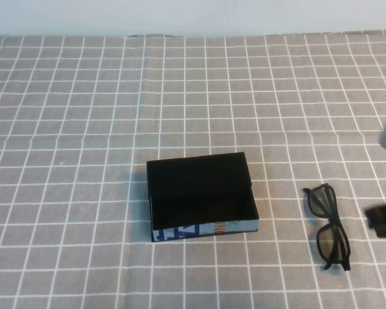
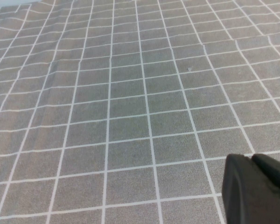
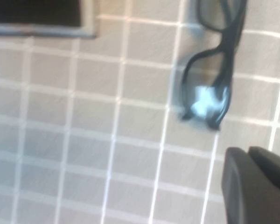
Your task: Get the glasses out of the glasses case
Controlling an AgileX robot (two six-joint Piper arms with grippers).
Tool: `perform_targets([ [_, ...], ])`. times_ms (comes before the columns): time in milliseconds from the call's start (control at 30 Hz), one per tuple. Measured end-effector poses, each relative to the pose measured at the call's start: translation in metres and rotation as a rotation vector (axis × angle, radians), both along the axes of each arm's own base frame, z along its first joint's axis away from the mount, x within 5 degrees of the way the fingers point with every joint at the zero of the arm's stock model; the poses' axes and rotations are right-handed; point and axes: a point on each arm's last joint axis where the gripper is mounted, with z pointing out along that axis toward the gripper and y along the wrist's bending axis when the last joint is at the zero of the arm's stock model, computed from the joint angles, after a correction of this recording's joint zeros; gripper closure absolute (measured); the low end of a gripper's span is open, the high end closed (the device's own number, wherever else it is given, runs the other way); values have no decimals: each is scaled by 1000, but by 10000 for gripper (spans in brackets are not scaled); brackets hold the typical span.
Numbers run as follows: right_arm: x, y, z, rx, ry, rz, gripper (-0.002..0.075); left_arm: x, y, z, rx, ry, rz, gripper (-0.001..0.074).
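From the high view, the table is covered in a grey cloth point(image 1: 83, 129) with a white grid printed on it, a bit rumpled toward the far edge. Sitting roughly in the middle is the glasses case point(image 1: 202, 196), a small boxy rectangle lying open with a flat matte black inside, and its white front wall has blue and orange print on it. The glasses point(image 1: 328, 226) are out of it, lying on the cloth well to the right of the case, not touching it: black plastic frame, squarish dark lenses, thick arms folded. The right gripper point(image 1: 385, 219) is only a dark chunk poking in at the right edge, near the glasses but apart from them, with a blurry grey bit of arm above it; can't tell from here whether its fingers are apart or together. The left arm doesn't show in this view at all. Left wrist view: mostly just the grid cloth, slightly wavy, and the left gripper point(image 2: 257, 189) shows as rounded black matte fingertips in one corner, pressed close together with only a thin seam between them, holding nothing, hovering over bare cloth. Right wrist view: blurry, but the glasses show with a pale glare on one lens, a corner of the case's black inside and pale wall is visible, and two dark fingertips sit side by side in the corner, clear of the frame.
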Motion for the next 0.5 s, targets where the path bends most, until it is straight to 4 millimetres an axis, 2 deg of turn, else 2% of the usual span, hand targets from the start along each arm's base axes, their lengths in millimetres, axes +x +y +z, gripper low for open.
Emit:
perform_targets([
  [133,-37,-8,18,57,-49,25,741,0,0,0,0,0,0,739],
  [267,-64,-16,33,79,-107,40,742,0,0,0,0,0,0,739],
  [400,-78,-25,41,59,-203,39,743,0,0,0,0,0,0,739],
  [500,-80,-31,36,44,-348,34,743,0,0,0,0,0,0,739],
])
